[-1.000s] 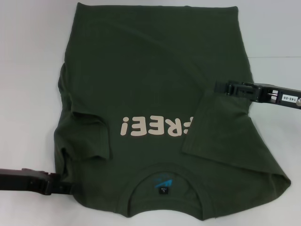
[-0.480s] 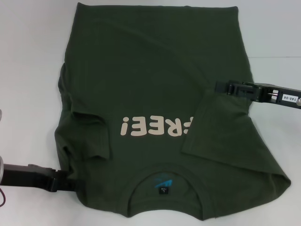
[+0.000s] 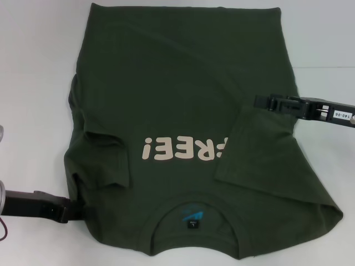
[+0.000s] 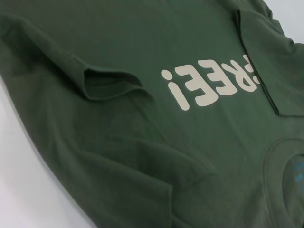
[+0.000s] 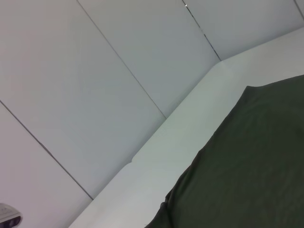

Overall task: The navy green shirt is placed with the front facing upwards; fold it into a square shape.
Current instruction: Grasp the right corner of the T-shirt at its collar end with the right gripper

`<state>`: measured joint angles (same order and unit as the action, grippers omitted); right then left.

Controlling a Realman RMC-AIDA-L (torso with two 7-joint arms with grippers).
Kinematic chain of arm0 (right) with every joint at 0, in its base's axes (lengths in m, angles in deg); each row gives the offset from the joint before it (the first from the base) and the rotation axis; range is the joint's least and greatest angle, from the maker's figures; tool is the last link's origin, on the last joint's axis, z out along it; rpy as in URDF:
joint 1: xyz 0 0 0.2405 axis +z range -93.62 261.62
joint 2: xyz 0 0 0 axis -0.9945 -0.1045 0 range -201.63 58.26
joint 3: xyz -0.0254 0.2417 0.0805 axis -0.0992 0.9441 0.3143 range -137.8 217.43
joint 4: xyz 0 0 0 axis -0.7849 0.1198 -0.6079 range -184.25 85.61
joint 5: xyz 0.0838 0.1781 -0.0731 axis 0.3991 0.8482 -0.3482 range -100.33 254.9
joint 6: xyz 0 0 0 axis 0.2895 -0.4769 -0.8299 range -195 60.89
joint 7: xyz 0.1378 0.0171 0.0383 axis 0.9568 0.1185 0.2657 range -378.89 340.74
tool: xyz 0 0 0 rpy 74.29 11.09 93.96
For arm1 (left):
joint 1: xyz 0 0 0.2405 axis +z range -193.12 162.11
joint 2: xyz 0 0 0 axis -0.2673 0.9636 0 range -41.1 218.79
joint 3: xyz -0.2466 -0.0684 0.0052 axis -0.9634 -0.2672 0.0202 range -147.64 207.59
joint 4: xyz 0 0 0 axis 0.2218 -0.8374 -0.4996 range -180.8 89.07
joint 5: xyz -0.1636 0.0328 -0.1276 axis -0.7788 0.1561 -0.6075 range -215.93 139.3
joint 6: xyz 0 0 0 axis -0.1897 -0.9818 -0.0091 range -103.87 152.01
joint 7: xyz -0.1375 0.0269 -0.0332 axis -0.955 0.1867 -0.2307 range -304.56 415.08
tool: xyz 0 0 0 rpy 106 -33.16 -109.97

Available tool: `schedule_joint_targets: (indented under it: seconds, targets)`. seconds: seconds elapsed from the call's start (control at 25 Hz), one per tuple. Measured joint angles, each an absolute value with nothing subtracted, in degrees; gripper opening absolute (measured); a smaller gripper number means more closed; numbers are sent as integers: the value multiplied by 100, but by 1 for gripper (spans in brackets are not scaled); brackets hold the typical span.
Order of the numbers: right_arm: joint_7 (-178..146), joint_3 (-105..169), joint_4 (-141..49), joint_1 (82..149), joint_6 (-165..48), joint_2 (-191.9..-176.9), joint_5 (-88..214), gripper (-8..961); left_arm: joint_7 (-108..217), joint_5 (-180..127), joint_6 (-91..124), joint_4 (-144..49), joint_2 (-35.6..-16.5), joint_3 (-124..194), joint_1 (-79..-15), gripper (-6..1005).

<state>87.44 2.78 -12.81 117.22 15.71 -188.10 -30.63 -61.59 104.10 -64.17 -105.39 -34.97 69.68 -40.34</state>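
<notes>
The navy green shirt (image 3: 183, 83) lies flat on the white table (image 3: 33, 66), front up, with its cream "FREE!" lettering (image 3: 183, 149) and blue neck label (image 3: 191, 216) toward me. Both sleeves are turned inward: one (image 3: 105, 160) on the left, one (image 3: 249, 149) on the right. My left gripper (image 3: 77, 213) lies low at the shirt's near left edge, by the shoulder. My right gripper (image 3: 258, 102) reaches in over the right side, at the far corner of the folded right sleeve. The left wrist view shows the shirt (image 4: 118, 156) and its lettering (image 4: 209, 85) close up.
White table surface surrounds the shirt on the left and right. In the right wrist view, the shirt's edge (image 5: 247, 166) lies on the table (image 5: 190, 128), and a pale panelled wall (image 5: 95, 71) rises behind it.
My left gripper has shifted slightly away from the near edge along the shirt's left shoulder. The right arm and the shirt have not moved.
</notes>
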Motion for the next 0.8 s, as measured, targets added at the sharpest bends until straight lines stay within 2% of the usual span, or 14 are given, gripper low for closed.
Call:
schedule_joint_targets:
  seconds: [0.44,0.8]
  targets:
    - [8743,308,-1282,11715,1581,-18808,-3063,911,-6161,10425,-6422,-10551,-3497,7035,-4046,63]
    - [8819,262,-1294,11687,1584,-18733,-3210,911,-6207,10396,-6475,-10571,-3485,6934,-4028,49]
